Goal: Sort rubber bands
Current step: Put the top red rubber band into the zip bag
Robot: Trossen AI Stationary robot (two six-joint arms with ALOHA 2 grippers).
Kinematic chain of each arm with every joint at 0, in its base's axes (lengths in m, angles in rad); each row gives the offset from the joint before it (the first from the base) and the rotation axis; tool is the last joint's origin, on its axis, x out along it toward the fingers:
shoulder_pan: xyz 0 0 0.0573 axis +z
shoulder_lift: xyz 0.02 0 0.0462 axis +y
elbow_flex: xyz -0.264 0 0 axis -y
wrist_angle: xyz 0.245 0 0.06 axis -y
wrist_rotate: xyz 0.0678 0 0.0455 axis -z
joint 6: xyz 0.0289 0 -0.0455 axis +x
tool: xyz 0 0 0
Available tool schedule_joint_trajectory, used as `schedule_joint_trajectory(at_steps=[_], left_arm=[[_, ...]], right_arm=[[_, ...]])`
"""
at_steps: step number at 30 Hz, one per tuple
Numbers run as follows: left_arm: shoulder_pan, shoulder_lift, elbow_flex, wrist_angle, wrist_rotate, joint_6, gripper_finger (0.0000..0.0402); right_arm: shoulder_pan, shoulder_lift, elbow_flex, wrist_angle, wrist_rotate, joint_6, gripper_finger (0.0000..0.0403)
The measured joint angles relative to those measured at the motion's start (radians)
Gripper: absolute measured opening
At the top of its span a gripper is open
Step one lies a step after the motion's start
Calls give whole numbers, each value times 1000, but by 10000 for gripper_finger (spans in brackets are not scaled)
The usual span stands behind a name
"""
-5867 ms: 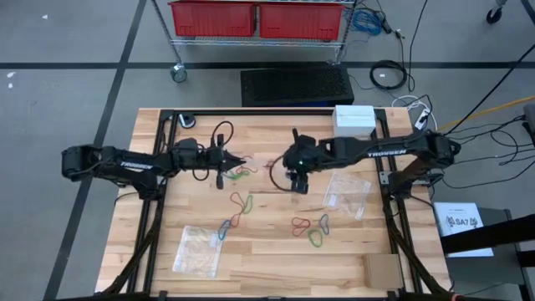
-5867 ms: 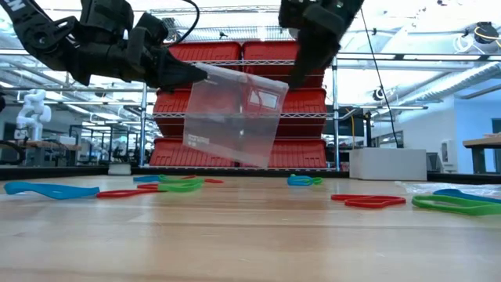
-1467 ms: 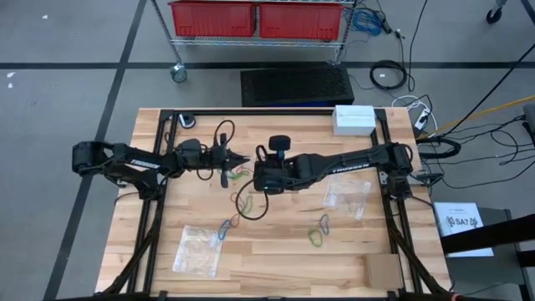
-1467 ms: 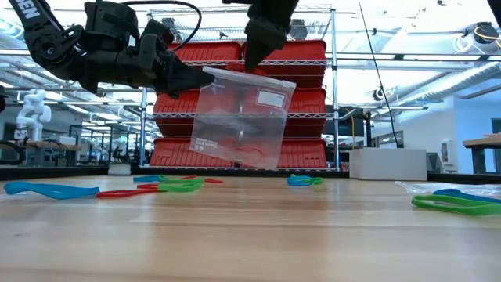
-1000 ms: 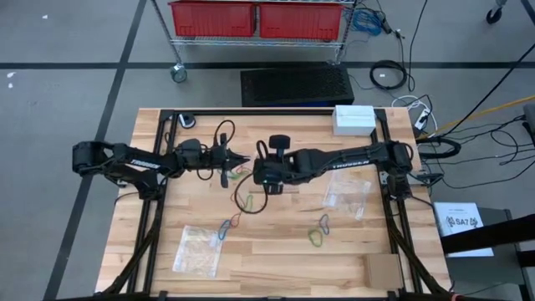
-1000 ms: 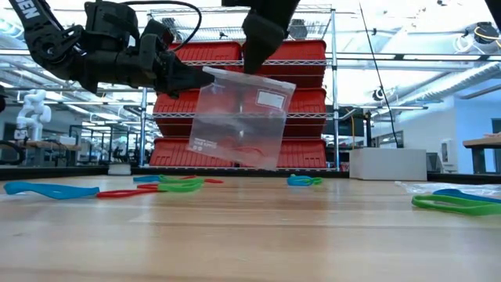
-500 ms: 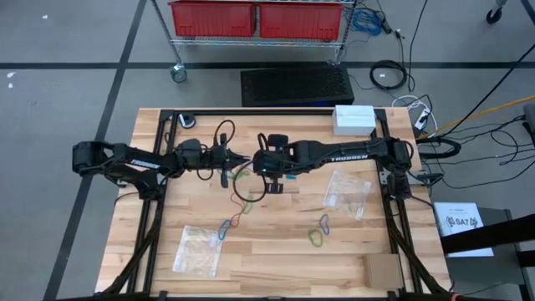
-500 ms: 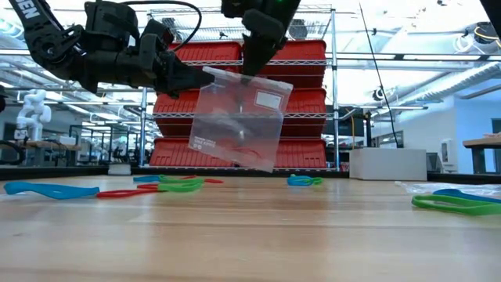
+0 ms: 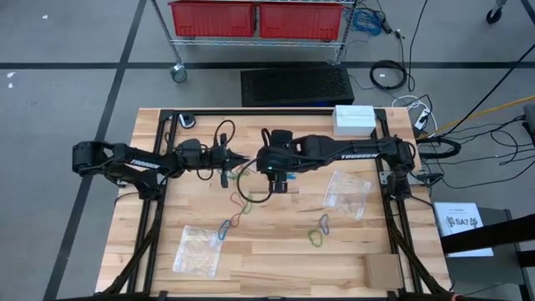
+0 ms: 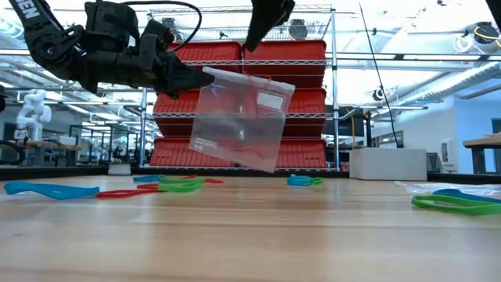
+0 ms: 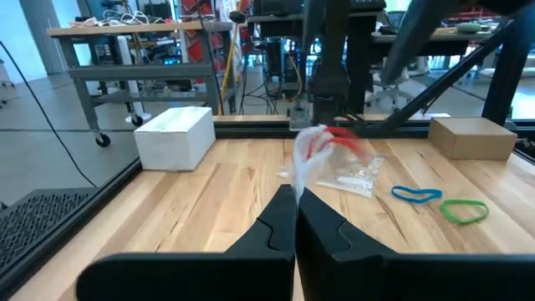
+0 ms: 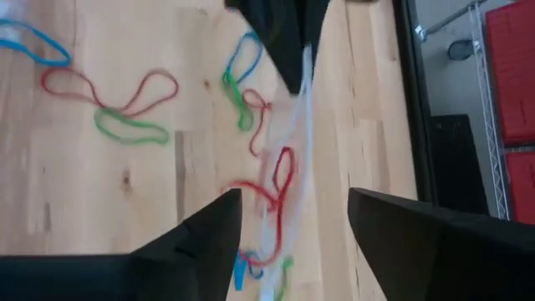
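Your left hand (image 10: 200, 76) grips the bag (image 10: 239, 119) holding red bands (image 12: 272, 188); right hand (image 12: 288, 221) released; most bands (image 9: 318, 231) remain on the bench (image 9: 276, 263).

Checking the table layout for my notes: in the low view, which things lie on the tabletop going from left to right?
Blue rubber band → red band → green band → small blue-and-green pair → white box → large green band at the right edge.

A wooden table (image 9: 276, 251) carries rubber bands (image 9: 318, 231), two clear bags (image 9: 196, 250), a white box (image 9: 354, 117) and a cardboard piece (image 9: 384, 270).
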Motion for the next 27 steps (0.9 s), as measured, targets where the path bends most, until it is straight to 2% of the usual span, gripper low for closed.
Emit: schedule_joint_trajectory(at_steps=[9, 12, 14, 17, 22, 27], left_arm=[[0, -6, 0, 8, 38, 0, 0], [0, -6, 0, 10, 53, -1, 0], [0, -6, -1, 24, 74, -5, 0], [0, -6, -25, 127, 127, -30, 0], [9, -7, -63, 228, 146, -34, 0], [43, -8, -69, 248, 101, -34, 0]], right_arm=[[-4, -31, -1, -241, -2, 122, 216], [9, -98, -44, -245, -1, 162, 217], [19, -167, -123, -191, 4, 183, 217], [40, -308, -323, 10, 34, 181, 217], [58, -531, -734, 505, 34, 125, 217], [49, -609, -1038, 942, 25, 98, 214]])
